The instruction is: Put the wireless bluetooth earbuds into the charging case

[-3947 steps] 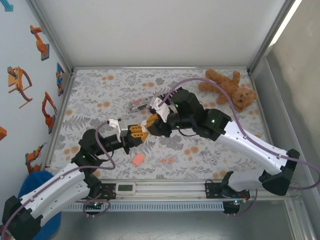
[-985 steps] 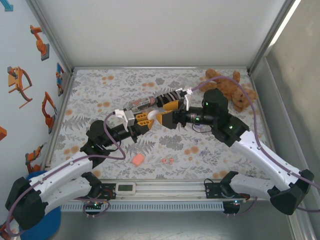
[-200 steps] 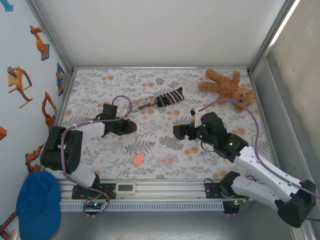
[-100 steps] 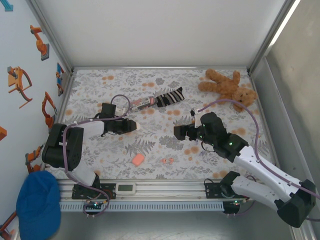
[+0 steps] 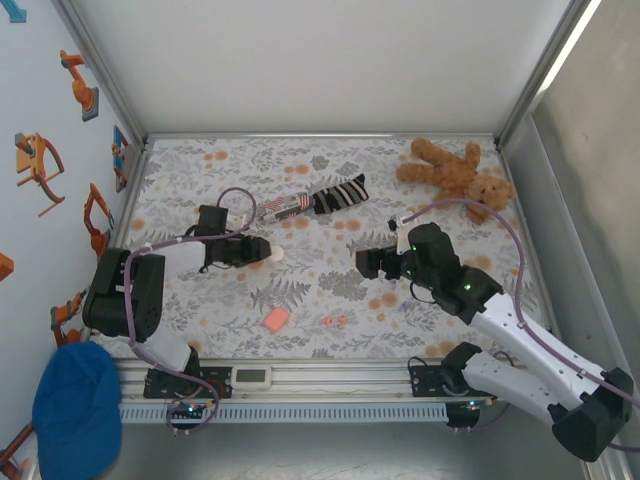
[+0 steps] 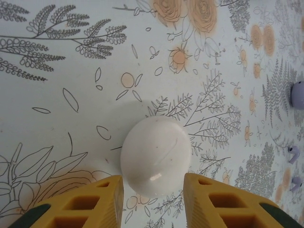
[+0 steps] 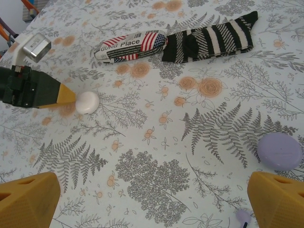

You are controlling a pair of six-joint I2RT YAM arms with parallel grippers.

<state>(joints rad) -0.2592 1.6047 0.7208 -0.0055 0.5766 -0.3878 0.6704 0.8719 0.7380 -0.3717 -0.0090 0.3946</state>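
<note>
A white egg-shaped charging case (image 6: pixel 156 154) lies on the floral tablecloth between the yellow fingertips of my left gripper (image 6: pixel 153 183). The jaws stand slightly apart, flanking its near end. From above, this left gripper (image 5: pixel 257 251) sits left of centre with the white case (image 5: pixel 270 252) at its tip. Two coral-red earbuds (image 5: pixel 335 322) and a salmon-orange case (image 5: pixel 275 319) lie near the front edge, away from both grippers. My right gripper (image 5: pixel 363 263) hovers wide open and empty right of centre. A lavender case (image 7: pixel 280 151) and a lavender earbud (image 7: pixel 243 217) lie near its right finger (image 7: pixel 278 197).
A flag-print pouch (image 5: pixel 281 207) and a striped sock (image 5: pixel 338 195) lie at the back middle. A brown teddy bear (image 5: pixel 460 175) is at the back right. Two small lavender earbuds (image 6: pixel 294 153) lie right of the white case. Metal frame rails edge the table.
My left gripper's jaws have parted round the white case, which now shows at its tip. The right gripper has moved well to the right.
</note>
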